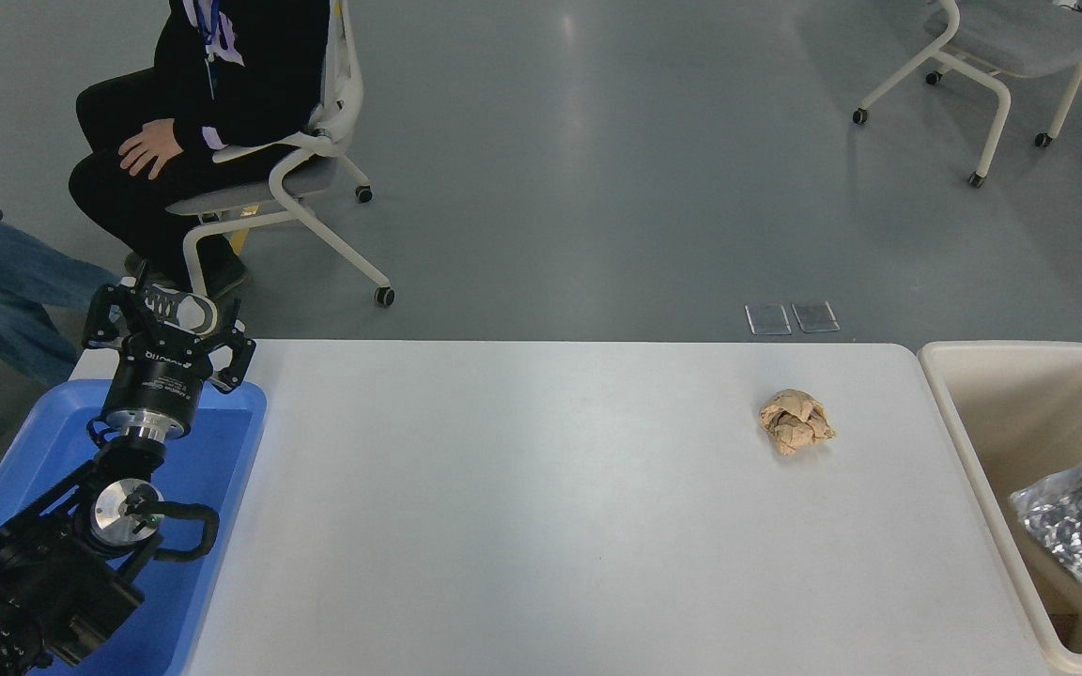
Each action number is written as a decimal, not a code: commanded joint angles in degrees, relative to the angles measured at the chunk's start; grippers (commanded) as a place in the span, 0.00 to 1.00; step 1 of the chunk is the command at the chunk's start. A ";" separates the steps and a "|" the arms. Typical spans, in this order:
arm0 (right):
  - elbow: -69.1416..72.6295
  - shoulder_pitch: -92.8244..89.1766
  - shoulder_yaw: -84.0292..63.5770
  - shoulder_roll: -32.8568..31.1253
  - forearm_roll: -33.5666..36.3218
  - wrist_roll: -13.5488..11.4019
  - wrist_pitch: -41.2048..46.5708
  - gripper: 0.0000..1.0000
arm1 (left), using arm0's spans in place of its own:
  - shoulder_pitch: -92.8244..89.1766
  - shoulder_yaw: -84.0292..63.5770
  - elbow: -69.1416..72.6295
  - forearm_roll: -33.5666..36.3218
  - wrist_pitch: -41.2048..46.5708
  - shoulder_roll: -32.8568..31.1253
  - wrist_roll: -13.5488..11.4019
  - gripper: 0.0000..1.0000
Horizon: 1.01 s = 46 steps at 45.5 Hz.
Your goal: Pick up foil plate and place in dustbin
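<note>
Crinkled foil plate (pixel 1081 521) is dropping into the dustbin (pixel 950 404) at the frame's right edge; it looks light, flimsy, best pinched by its rim. Left hand (pixel 168 324), fingers spread, is parked lower left; right hand unseen.

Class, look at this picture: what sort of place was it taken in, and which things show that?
Probably an office-style lab or test room. A white table stands on a bare grey floor, wheeled office chairs stand about, a person sits watching, and a robot arm rests over a blue tray.

Foil plate (pixel 1081 516) dropping into dustbin (pixel 959 427) right of table (pixel 541 526); paper ball (pixel 795 422) on table.
</note>
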 commanded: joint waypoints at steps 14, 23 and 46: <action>32.37 17.96 -7.67 -13.34 -0.26 -0.06 -0.66 1.00 | 0.00 0.00 -0.05 0.00 -0.08 0.00 0.00 0.99; 47.76 35.62 -25.68 -14.76 0.00 -0.06 2.59 1.00 | 0.00 0.00 -0.05 0.00 -0.17 0.00 0.00 0.99; 61.04 77.29 -53.22 5.72 0.53 0.29 39.14 1.00 | 0.00 0.00 -0.05 0.00 -0.17 0.00 0.00 0.99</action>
